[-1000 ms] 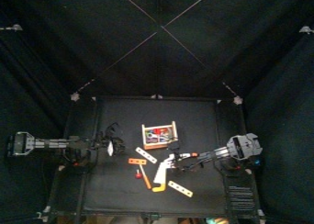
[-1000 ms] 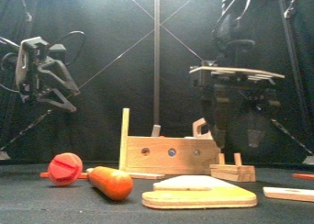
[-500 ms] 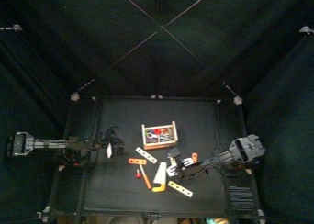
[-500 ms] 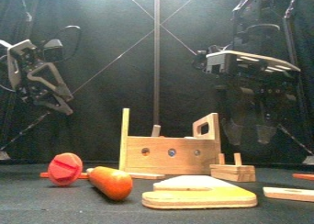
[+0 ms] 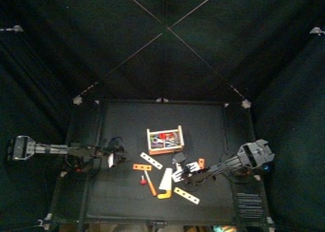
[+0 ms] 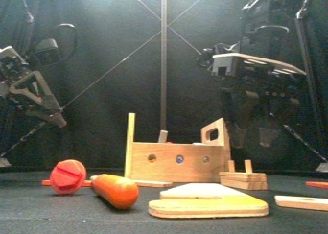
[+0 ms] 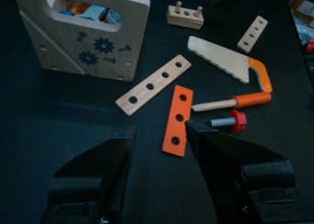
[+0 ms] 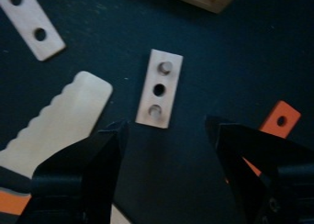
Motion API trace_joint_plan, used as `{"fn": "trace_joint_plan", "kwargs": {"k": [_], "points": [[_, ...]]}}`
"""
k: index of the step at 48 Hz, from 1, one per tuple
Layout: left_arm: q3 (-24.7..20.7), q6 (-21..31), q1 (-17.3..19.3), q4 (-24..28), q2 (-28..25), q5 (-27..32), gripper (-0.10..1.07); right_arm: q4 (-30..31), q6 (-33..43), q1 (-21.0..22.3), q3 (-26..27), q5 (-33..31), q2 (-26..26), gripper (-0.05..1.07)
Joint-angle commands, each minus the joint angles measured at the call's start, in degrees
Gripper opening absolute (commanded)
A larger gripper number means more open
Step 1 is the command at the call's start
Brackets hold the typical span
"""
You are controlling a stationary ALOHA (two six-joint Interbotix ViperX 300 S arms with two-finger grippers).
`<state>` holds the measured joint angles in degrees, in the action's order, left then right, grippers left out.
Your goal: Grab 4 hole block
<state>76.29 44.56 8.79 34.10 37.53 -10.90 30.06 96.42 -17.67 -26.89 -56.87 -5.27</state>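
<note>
While both arms are hanging over the small black table [image 5: 121, 122], nothing is being held. A pale wooden toolbox with a slot handle [image 7: 86, 35] is standing near the table's middle, with flat toy pieces lying in front of it.

The right gripper [image 8: 166, 127] is hovering with its jaws spread wide. It is looking down on a short pale wooden block [image 8: 160, 88] that seems to be showing only three holes. The left gripper [image 7: 168, 145] is also gaping, higher up on its own side.

A pale wooden saw with an orange handle [image 7: 227, 61] is lying beside the strips. The likeliest target, a long pale wooden strip [image 7: 153, 84], is lying flat just in front of the toolbox. It is sitting just beside an orange strip [image 7: 179, 119], and the pale one appears to have four holes and the orange one three, though the count is hard to confirm.

The risk is the right gripper closing on the three-hole block, or the jaws catching two neighbouring pieces.
</note>
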Motion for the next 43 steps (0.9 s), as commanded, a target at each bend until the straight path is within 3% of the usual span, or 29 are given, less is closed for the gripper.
{"fn": "trace_joint_plan", "kwargs": {"k": [1, 18, 32, 37, 43], "points": [[-0.7, 0.0, 0.1, 0.0, 0.0, -0.5, 0.85, 1.1, -0.1, 0.2, 2.5, 1.4, 0.4, 0.97], [-0.7, 0.0, 0.6, -1.4, -0.1, -0.4, 0.85, 7.9, -0.4, 3.3, 9.1, 4.8, -4.1, 0.97], [-0.7, 0.0, 0.9, -1.4, -0.2, -0.4, 0.85, 7.6, -1.1, 7.8, 8.1, 16.8, -5.9, 0.97], [-0.6, 0.0, 1.0, -1.3, -0.3, -0.4, 0.85, 6.4, -5.7, 9.2, 8.3, 19.9, -6.5, 0.97], [-0.6, 0.0, 1.2, -1.4, -0.3, -0.4, 0.85, 2.2, -11.8, 11.1, 9.8, 19.2, -7.9, 0.96]]}}
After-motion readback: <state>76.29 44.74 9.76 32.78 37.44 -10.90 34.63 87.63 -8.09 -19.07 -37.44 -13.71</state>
